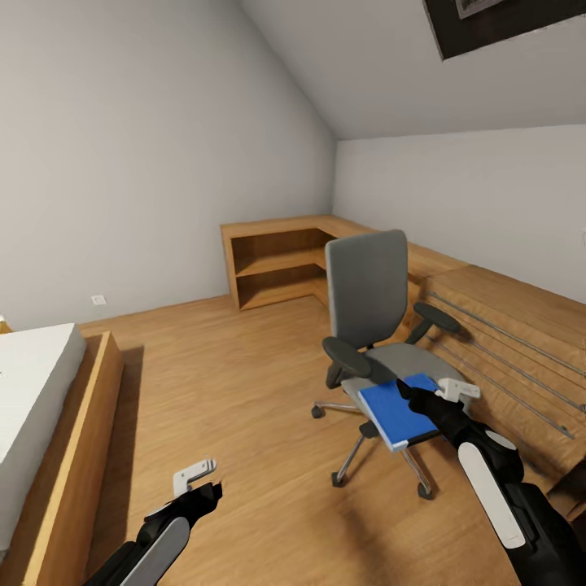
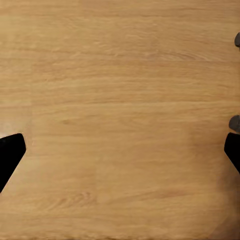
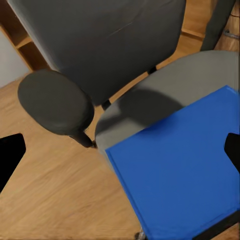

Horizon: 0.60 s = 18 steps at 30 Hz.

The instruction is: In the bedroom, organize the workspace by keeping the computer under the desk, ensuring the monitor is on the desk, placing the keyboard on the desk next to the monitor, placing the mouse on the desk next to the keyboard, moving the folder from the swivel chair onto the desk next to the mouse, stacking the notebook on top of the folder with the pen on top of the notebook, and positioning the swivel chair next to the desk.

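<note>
Swivel chair [image 1: 370, 321] stands mid-room on the wood floor [image 1: 244, 391], beside a wooden chest [image 1: 505, 342] with bar handles. Blue folder [image 1: 399, 411] lies on its seat, overhanging the front edge. Right hand [image 1: 446, 392] sits at the folder's far corner (grip on it or not: cannot tell). Left hand [image 1: 199, 480] hovers low over bare floor, fingers apart, empty. Bed [image 1: 37, 391] at left, corner shelving [image 1: 277, 264] behind.

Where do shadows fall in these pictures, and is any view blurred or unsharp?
Head view: even light, soft shadow on the floor beside the bed. Right wrist view: a dark shadow on the swivel chair seat next to the folder; edges slightly soft. Left wrist view: wood floor, mildly blurred, a soft dark shadow at the lower right.
</note>
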Tool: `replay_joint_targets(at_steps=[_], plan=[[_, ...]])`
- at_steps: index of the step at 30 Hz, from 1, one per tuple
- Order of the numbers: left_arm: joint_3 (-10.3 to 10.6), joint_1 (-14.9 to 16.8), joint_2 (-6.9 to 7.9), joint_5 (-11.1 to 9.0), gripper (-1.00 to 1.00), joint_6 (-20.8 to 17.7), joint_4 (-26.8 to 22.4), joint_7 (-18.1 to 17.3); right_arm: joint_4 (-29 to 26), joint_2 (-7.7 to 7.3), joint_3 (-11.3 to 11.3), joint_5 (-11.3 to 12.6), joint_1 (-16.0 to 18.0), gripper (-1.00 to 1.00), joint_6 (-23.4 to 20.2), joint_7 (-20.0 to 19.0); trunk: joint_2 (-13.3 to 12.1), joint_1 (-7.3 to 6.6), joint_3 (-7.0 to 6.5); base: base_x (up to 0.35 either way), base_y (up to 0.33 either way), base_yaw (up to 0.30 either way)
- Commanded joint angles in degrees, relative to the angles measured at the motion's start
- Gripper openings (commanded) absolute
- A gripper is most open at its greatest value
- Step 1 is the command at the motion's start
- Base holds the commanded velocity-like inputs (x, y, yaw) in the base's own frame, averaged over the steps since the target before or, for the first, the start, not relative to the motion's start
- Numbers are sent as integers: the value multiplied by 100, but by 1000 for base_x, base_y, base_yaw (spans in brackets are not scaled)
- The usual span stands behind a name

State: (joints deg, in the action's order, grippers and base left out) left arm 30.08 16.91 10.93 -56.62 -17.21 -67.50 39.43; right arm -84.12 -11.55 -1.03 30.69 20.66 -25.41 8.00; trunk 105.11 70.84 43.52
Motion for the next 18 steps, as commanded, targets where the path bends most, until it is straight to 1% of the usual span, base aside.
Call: replay_joint_targets(at_steps=[1,4,5,6,7,8,9,10,11,12,15,16,18], plan=[[16,6,6,-27,100,-10,-9,40,-9,-5,-11,60,3,100,-16,53,3,-4,6,-303,38,-1],[14,6,6,-28,100,-10,-9,35,-4,-5,-8,60,4,100,-17,53,3,-4,6,-313,70,-1],[15,6,6,-29,100,-10,-10,26,60,-5,-1,177,2,100,-23,38,3,-4,6,-188,113,0],[15,6,6,-30,100,-10,-9,25,83,-5,0,226,1,100,-24,38,3,-4,6,-151,90,0],[15,6,6,-31,100,-10,-9,23,149,-5,6,356,2,100,-23,37,3,-4,6,-96,58,0],[15,6,6,-32,100,-10,-9,23,190,-7,9,434,2,100,-21,37,3,-4,6,-77,46,0],[16,6,6,-33,100,-10,-9,18,377,-25,27,1127,7,100,-18,36,3,-4,6,-16,10,0],[16,6,6,-33,100,-10,-10,13,410,-27,29,1310,5,100,-17,36,3,-4,6,-10,6,0],[16,6,6,-33,100,-10,-15,7,433,-26,30,1396,6,100,-19,35,3,-4,6,-8,5,0],[16,6,6,-35,100,-12,-106,-6,649,-30,80,1816,4,100,-31,35,3,-4,6,-3,2,0],[16,6,6,-40,100,-14,-212,2,820,-31,235,2130,4,100,-46,35,3,-4,6,-2,1,0],[19,6,6,-44,100,-16,-281,5,937,-31,376,2364,2,100,-56,35,3,-4,6,0,0,0],[23,6,6,-50,100,-17,-353,8,1043,-31,492,2595,3,100,-64,35,3,-4,6,0,0,0]])
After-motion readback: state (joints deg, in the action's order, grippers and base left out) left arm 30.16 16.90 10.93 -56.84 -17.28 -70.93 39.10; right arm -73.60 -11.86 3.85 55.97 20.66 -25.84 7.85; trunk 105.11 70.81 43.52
